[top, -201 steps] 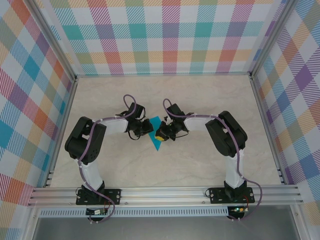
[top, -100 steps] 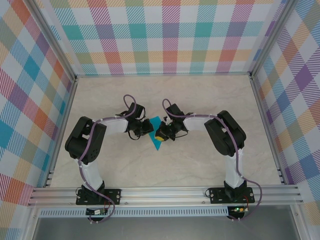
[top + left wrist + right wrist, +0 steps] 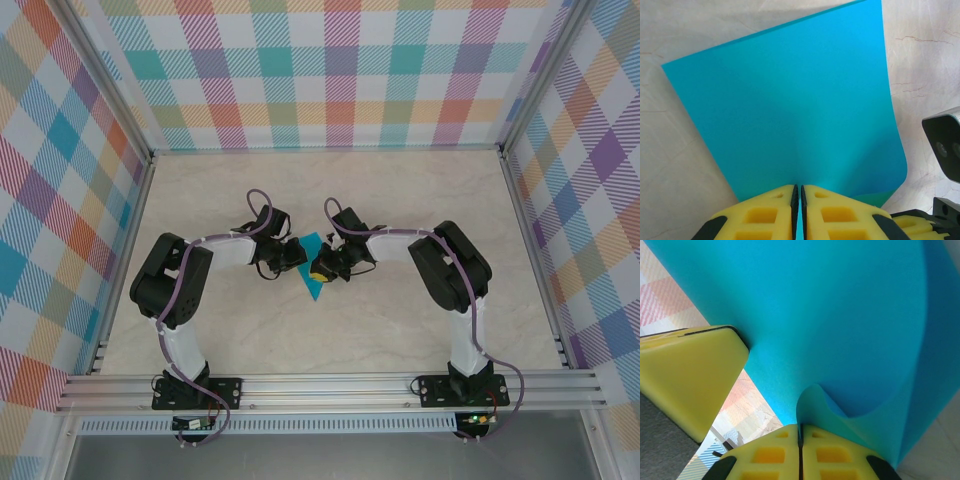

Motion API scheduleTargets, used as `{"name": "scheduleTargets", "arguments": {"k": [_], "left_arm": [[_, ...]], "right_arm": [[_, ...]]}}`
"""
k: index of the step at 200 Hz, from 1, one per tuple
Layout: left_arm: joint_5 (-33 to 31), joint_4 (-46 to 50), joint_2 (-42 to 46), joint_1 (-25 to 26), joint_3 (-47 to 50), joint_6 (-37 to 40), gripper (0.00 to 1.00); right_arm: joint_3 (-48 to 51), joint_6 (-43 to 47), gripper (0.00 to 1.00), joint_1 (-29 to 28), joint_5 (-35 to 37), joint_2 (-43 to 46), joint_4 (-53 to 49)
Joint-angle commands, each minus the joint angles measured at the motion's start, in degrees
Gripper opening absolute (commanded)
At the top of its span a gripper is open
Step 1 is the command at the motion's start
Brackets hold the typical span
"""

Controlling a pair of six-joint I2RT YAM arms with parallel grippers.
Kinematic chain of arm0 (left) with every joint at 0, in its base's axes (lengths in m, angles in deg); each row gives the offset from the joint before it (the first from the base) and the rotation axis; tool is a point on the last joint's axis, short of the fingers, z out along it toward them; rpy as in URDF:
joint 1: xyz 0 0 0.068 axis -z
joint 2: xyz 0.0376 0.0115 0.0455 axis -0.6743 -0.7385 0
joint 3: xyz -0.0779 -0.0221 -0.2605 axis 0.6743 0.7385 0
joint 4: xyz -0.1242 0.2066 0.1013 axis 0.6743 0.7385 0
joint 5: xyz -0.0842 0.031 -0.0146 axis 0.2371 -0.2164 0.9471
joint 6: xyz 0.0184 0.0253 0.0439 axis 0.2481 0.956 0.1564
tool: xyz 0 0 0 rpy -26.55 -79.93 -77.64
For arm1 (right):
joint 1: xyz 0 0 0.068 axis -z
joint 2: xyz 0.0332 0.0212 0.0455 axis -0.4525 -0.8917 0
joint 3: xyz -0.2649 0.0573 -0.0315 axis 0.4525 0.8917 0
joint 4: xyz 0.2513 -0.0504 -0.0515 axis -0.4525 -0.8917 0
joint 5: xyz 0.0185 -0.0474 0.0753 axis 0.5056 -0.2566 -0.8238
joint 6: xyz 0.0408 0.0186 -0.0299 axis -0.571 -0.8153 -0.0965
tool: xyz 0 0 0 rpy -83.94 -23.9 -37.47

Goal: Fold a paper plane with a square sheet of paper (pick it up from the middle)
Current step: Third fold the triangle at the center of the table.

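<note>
Judging from the square sheet of paper (image 3: 316, 268) pinched in the closed left tool (image 3: 799, 192) and the closed right tool (image 3: 800, 432), a fold was begun; edge alignment was needed next.

Tabletop (image 3: 330, 340): pale beige, faint marble veining, matte. The same veined surface was seen in the left wrist view. Enclosure: back wall (image 3: 330, 75), left wall (image 3: 50, 200) and right wall (image 3: 600, 200), all in pastel plaid. Aluminium rail (image 3: 330, 388) ran along the near edge; slanted aluminium post (image 3: 105, 80) stood at the back-left corner.
</note>
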Motion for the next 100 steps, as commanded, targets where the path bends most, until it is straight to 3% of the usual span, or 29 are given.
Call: {"name": "scheduleTargets", "arguments": {"k": [1, 45, 100], "left_arm": [[0.91, 1.32, -1.9, -0.3, -0.03, 0.13, 0.13], [0.92, 2.24, 0.11, -0.3, -0.44, -0.11, 0.15], [-3.92, 5.7, 6.09, -1.86, 0.1, -2.16, 0.25]], "right_arm": [[-1.19, 1.27, 0.07, -0.48, 0.27, -1.79, -0.1], [-1.58, 1.54, 0.12, -0.47, 1.33, -2.24, -1.93], [-1.8, 1.54, 0.31, -0.49, 1.43, -2.86, -3.3]]}}
